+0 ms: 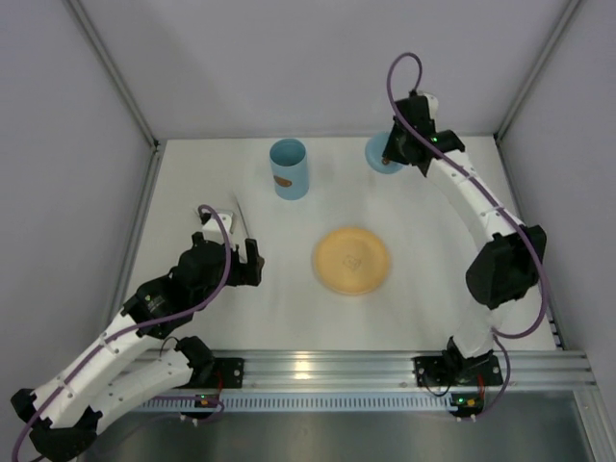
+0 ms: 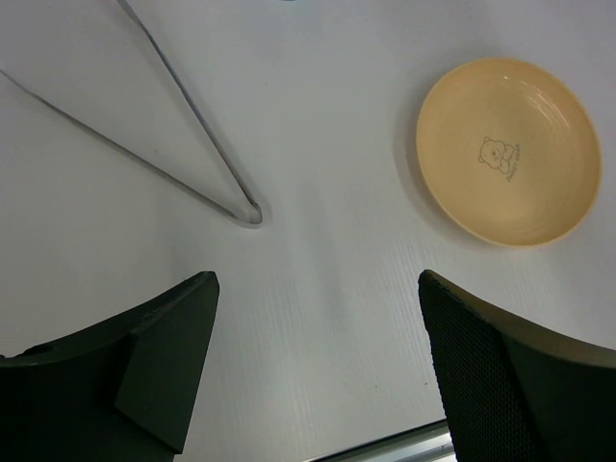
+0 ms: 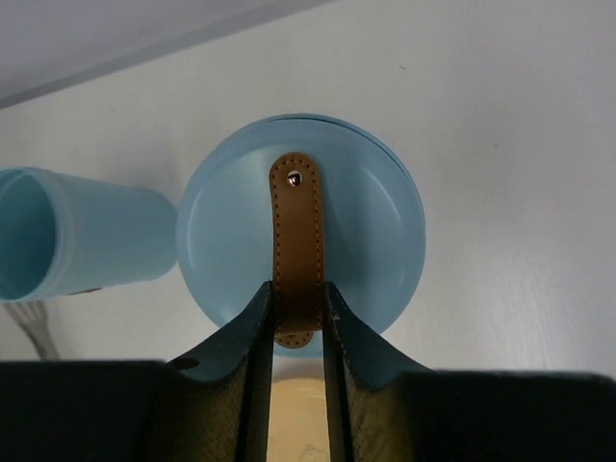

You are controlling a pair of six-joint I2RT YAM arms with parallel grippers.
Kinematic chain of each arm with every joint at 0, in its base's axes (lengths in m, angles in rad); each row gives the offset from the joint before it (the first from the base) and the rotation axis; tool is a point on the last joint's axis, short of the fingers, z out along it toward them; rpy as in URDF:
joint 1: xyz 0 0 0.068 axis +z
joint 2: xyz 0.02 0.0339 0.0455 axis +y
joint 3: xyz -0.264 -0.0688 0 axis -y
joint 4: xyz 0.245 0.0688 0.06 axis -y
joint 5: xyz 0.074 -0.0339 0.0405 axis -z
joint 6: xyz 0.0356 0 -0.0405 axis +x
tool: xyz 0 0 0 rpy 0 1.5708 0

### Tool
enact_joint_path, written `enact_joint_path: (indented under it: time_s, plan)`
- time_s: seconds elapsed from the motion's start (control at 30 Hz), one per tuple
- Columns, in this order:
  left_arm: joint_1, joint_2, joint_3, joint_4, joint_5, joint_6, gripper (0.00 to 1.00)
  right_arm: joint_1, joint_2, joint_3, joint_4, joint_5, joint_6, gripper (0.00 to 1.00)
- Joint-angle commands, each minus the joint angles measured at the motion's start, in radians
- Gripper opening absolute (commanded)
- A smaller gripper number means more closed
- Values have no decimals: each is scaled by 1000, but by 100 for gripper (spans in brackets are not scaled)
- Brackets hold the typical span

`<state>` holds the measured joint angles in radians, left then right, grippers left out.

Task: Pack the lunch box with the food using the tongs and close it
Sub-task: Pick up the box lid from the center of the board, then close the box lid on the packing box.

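1. A white table [image 1: 423, 231] is shown across the top view.
2. A yellow-orange plate [image 1: 351, 260] is laid at centre.
3. The lunch box [image 1: 289, 168] is stood upright at upper centre.
4. A blue lid [image 1: 373, 159] is set to its right.
5. The tongs [image 2: 252, 218] are laid left of centre.

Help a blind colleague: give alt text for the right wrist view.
The right tool is shut on the brown strap of a round light blue lid. The open lunch box, same blue, sits at left on the white table.
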<state>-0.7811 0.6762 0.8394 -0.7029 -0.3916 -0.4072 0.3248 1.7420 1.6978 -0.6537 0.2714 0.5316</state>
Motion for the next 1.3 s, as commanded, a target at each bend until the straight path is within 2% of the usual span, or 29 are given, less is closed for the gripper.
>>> enact_joint_path:
  time_s: [0.0,0.07,0.1,0.2,0.23,0.43,0.6,0.87,1.27]
  plan:
    - [-3,-14,-5,-6,-44,-16,89,98,120,266,-138,-14,-47,0]
    - [-3,-7,-5,-6,-49,-18,89,126,223,399,-208,-43,-56,0]
    - [-4,-6,-5,-7,-52,-19,89,147,297,534,-260,-55,-62,0]
    - [-3,-3,-5,-7,-55,-21,90,184,385,744,-293,-83,-67,0]
    - [-3,-3,-5,-7,-55,-21,89,189,405,760,-285,-98,-65,0]
    - [-3,14,-6,-9,-58,-22,90,258,398,698,-94,-121,-82,0]
    - [-3,28,-5,-9,-56,-22,90,330,430,717,28,-120,-122,0]
    - [-3,36,-6,-12,-62,-24,90,373,510,738,179,-130,-183,0]
    - [-3,51,-5,-12,-61,-24,90,375,599,737,270,-63,-245,0]
